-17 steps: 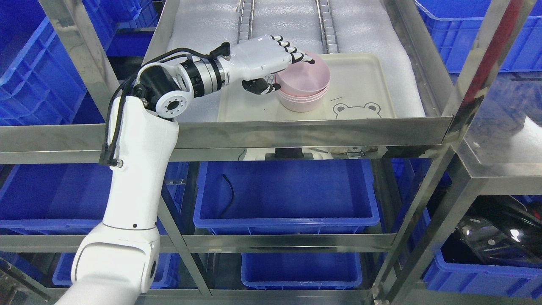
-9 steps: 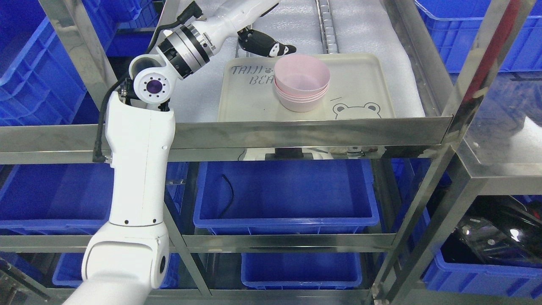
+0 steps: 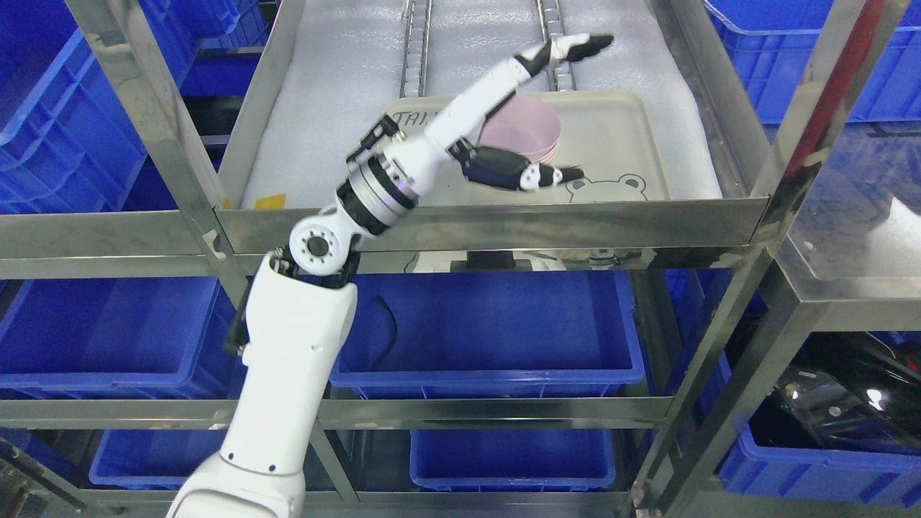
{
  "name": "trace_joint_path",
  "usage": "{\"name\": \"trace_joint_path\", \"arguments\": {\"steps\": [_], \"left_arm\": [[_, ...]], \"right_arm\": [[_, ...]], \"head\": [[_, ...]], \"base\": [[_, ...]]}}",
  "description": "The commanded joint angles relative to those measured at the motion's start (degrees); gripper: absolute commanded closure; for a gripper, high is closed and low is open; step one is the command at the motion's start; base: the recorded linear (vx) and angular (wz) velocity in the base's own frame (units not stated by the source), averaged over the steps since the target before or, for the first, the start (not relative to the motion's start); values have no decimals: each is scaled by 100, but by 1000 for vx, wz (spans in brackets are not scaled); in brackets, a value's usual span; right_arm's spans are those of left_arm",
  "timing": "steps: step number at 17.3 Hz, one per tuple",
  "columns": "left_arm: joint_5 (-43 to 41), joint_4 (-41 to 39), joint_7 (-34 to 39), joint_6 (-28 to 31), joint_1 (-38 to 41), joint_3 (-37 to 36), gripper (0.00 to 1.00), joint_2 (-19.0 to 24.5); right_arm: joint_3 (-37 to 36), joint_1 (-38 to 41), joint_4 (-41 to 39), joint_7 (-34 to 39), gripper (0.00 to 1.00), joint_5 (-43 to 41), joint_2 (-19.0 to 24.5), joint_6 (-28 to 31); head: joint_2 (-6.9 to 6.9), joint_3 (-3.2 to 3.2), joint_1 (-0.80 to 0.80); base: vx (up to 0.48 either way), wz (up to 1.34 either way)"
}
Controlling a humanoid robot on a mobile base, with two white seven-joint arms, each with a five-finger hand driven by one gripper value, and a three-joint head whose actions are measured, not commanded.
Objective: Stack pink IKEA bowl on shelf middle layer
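A stack of pink bowls (image 3: 529,128) stands on a cream tray (image 3: 619,137) with a bear print, on the steel shelf's padded layer. My left hand (image 3: 575,108) reaches over the shelf's front rail and hovers just in front of and above the stack. It is open: the fingers (image 3: 575,49) stretch out past the stack's far side, and the thumb (image 3: 532,175) points right on its near side. Nothing is held. The palm and forearm hide the left part of the stack. My right arm is out of view.
The shelf's front steel rail (image 3: 504,219) and slanted upright posts (image 3: 755,237) frame the layer. Two roller tracks (image 3: 414,43) run back along the white foam. Blue bins (image 3: 489,324) fill the lower layers and the sides.
A second ago my left hand was open by the top bowl on the stack. It lifted away to the back left. Now the arm has swung right, hand spread over the stack.
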Motion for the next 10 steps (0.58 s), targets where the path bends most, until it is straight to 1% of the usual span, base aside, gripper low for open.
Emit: {"name": "trace_joint_path", "arguments": {"steps": [1,3,5,8,10], "left_arm": [[531,-701,-351,-592,1452,-1372,11,10],[531,-692,-405,-785,1961,-1372,11,10],[522,-666,-396,-839,2549,-1294,11,10],[522,-324,-317,-839,3831,-741,9,10],[522,45,-299,-839,4274,-319,4,10]], "right_arm": [[0,123,-100,-3,0,0,-100,4],[0,123,-100,-3,0,0,-100,4],[0,123,-100,-3,0,0,-100,4],[0,123,-100,-3,0,0,-100,4],[0,123,-100,-3,0,0,-100,4]], "head": [[0,0,0],[0,0,0],[0,0,0],[0,0,0],[0,0,0]], "base": [[0,0],[0,0],[0,0],[0,0],[0,0]]}}
